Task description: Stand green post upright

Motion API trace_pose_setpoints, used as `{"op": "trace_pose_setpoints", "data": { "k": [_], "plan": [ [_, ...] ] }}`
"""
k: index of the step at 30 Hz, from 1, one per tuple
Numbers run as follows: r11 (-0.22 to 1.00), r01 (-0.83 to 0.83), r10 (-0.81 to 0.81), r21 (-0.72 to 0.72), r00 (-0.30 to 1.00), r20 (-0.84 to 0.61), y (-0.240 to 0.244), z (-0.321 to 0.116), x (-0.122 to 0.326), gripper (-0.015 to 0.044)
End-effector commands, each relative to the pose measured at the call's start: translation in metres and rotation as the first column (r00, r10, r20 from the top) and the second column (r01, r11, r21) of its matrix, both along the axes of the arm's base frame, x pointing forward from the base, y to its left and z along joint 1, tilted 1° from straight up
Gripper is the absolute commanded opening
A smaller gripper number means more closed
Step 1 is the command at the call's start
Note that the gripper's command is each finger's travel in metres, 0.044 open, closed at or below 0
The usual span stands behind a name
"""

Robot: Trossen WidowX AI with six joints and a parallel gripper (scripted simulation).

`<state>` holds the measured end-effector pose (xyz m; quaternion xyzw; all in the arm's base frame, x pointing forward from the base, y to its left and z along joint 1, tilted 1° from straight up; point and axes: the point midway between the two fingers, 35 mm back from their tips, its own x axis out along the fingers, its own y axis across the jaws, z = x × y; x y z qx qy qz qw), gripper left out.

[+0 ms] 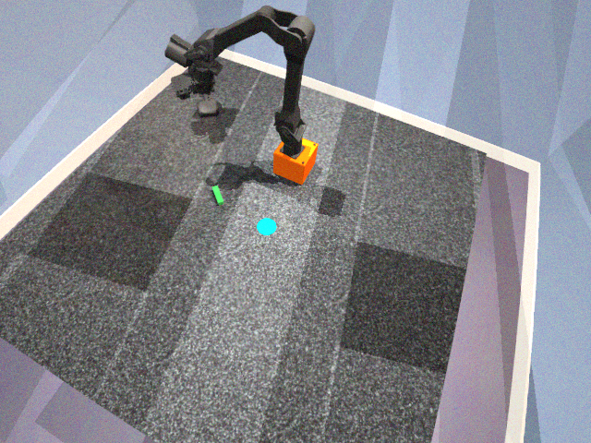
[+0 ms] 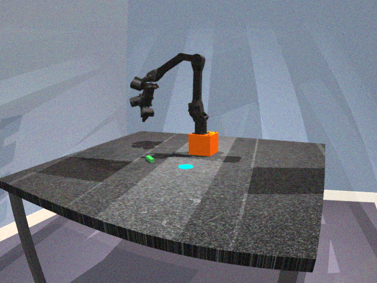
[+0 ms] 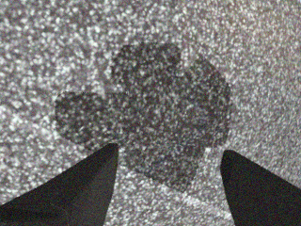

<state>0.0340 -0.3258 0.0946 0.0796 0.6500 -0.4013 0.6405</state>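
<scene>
Granite-patterned table (image 1: pixel 405 305) fills your top view, with the orange base block (image 1: pixel 295 161) a little above the middle and the arm (image 1: pixel 291 76) rising from it, then bending over toward 10 o'clock. Your gripper (image 1: pixel 206 107) hangs high above the tabletop near the far left edge, pointing down, and in the exterior view (image 2: pixel 145 115) you see it well off the surface, with its shadow (image 2: pixel 146 144) on the table beneath it. Look at the wrist view: the two dark fingertips frame bare speckled tabletop and the gripper's own shadow (image 3: pixel 157 120); the fingers stand partly spread, about halfway, and nothing sits between them.

Your green post (image 1: pixel 218 195) lies flat on the table, at roughly 8 o'clock from the base block and well apart from the gripper, which is off at 12 o'clock from it. Its long axis runs close to the 11-to-5 line in the top view. In the exterior view the green post (image 2: pixel 149 158) shows as a short bar lying on its side, left of the block.

The cyan circle (image 1: pixel 266 226) sits at about 4 o'clock from the post, near it but not touching, and at 7 o'clock from the base block. You see the same flat cyan circle (image 2: pixel 185 166) in the exterior view just in front of the block, with nothing standing on it.
</scene>
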Motion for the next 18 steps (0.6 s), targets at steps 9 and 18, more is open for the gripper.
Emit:
{"op": "trace_pose_setpoints", "data": {
  "k": [9,18],
  "plan": [
    [0.809,-0.556,0.568,0.188,0.823,-0.007,0.048,-0.014,0.106,0.0233],
    [0.484,-0.823,0.856,0.298,0.516,0.037,0.104,-0.022,0.164,0.0233]
  ]
}}
